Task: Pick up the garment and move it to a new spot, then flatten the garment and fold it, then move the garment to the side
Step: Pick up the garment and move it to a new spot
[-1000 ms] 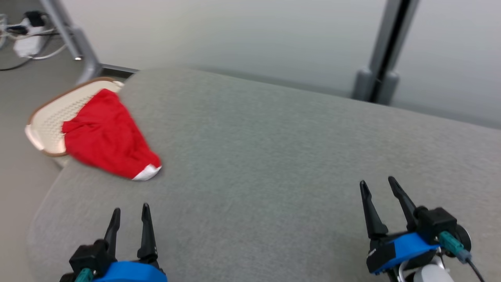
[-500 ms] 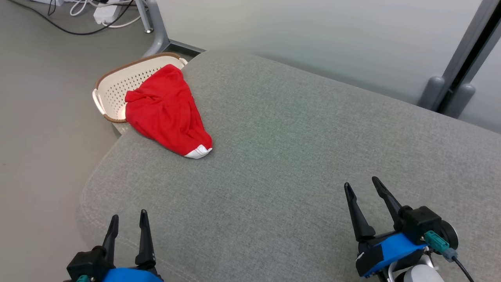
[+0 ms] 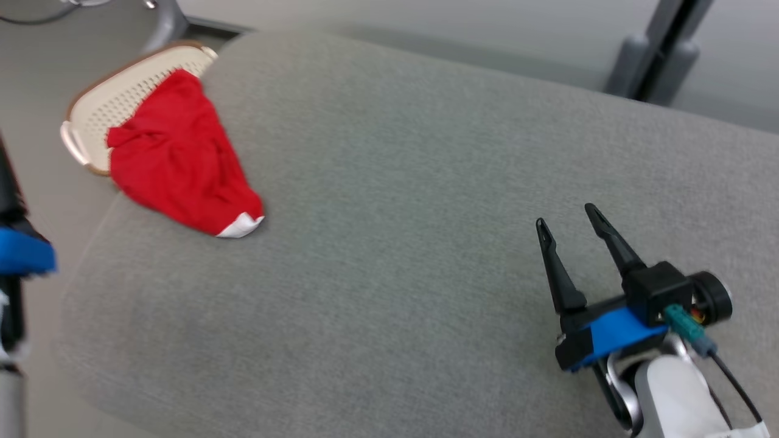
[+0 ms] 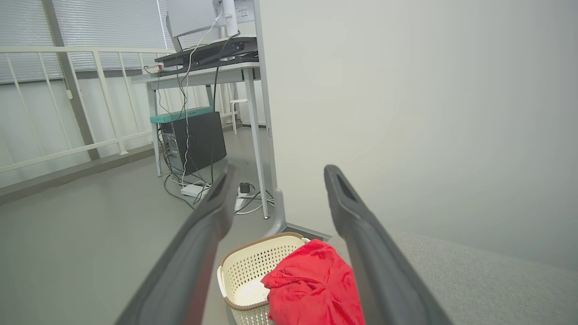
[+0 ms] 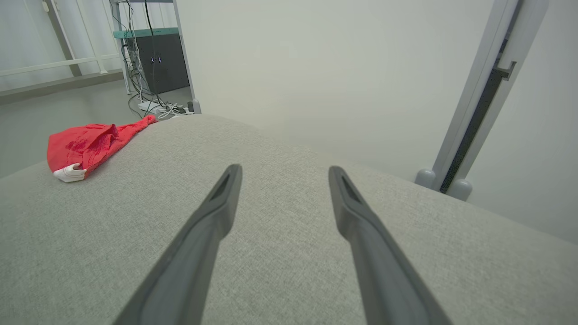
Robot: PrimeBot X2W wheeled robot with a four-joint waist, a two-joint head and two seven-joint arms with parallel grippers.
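Observation:
The red garment (image 3: 176, 164) with a white hem lies crumpled, half in a cream basket (image 3: 115, 97) and half on the grey cushioned surface (image 3: 395, 201) at the far left. My left gripper (image 4: 281, 170) is open in the air, and the garment (image 4: 311, 284) and basket (image 4: 253, 262) show low between its fingers, some way off. The left arm's blue wrist (image 3: 21, 252) is blurred at the left edge of the head view. My right gripper (image 3: 565, 216) stands open and empty over the surface at the right, with the garment (image 5: 86, 142) far off to its left.
The basket stands on the floor against the surface's rounded left corner. A desk with a computer and cables (image 4: 194, 140) is beyond it. A grey post (image 3: 657, 55) rises behind the surface at the right, and a pale wall runs along the back.
The head camera has swung, shifting the whole picture. My left gripper has gone from the lower left to the left edge. The right gripper appears higher in the picture but has not risen. The garment has not moved.

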